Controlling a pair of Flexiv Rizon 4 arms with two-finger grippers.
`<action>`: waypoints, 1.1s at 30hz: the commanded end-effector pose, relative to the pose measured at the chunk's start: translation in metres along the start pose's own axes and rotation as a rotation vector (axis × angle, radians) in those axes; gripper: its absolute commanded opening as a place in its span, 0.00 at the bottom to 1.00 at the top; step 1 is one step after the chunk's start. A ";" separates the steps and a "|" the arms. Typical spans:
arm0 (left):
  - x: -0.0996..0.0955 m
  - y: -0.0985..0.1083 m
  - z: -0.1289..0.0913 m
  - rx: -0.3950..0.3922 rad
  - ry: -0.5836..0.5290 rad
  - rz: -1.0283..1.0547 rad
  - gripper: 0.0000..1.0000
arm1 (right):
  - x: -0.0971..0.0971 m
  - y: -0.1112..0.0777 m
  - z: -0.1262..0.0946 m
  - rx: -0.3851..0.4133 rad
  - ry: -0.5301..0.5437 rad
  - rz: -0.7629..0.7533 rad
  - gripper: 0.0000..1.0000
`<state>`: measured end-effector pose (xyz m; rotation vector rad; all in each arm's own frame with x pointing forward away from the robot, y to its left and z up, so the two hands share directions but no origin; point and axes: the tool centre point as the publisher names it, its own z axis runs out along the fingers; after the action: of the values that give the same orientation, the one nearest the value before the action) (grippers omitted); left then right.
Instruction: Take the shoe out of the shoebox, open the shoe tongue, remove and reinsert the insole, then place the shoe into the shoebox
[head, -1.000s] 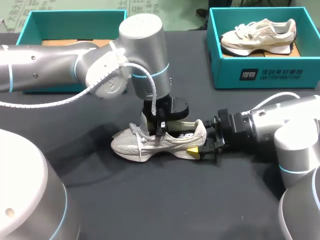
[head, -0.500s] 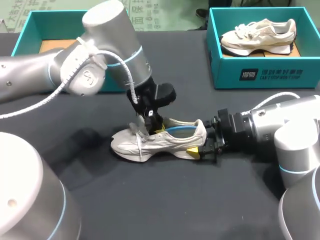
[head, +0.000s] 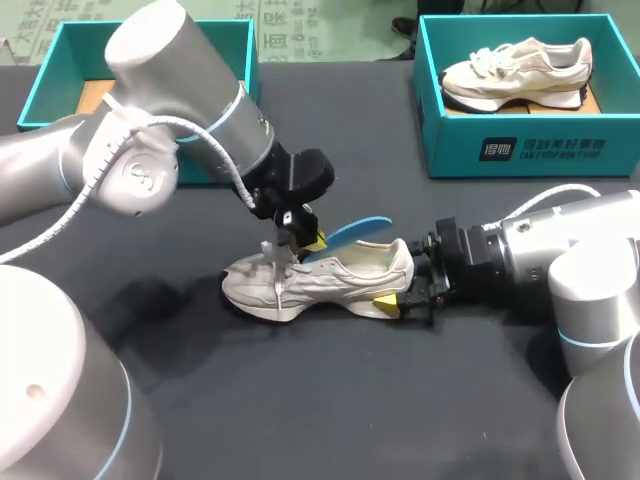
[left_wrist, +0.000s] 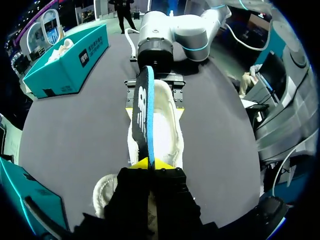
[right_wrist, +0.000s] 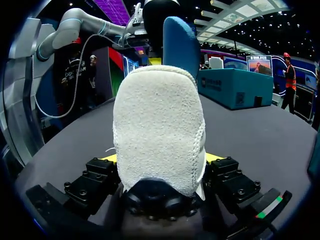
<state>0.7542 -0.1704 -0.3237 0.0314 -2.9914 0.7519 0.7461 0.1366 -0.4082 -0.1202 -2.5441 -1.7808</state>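
Table (head: 350, 400) lies open beside the shoe (head: 340, 280); left arm (head: 170, 130) and right arm (head: 560, 260) hem it.

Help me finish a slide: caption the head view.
Left gripper holds insole partly out of the shoe; right gripper grips the heel.

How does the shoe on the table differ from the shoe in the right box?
The table shoe is clamped at the heel by the right gripper; the boxed shoe lies untouched in its shoebox. The table shoe's blue insole sticks out, pinched by the left gripper; the boxed shoe shows none. Both are cream sneakers, toes leftward.
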 end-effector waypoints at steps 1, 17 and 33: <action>0.005 -0.017 0.002 -0.054 -0.059 0.000 0.00 | 0.002 -0.002 0.003 0.005 0.000 0.000 0.00; 0.008 -0.045 0.014 -0.126 -0.169 -0.002 0.08 | 0.002 -0.002 0.003 0.005 0.000 0.000 0.00; 0.028 -0.054 0.003 -0.129 -0.353 0.017 0.64 | 0.002 -0.002 0.003 0.005 0.000 0.000 0.00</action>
<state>0.7336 -0.2185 -0.3006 0.1265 -3.3309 0.6138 0.7457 0.1369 -0.4085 -0.1187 -2.5444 -1.7804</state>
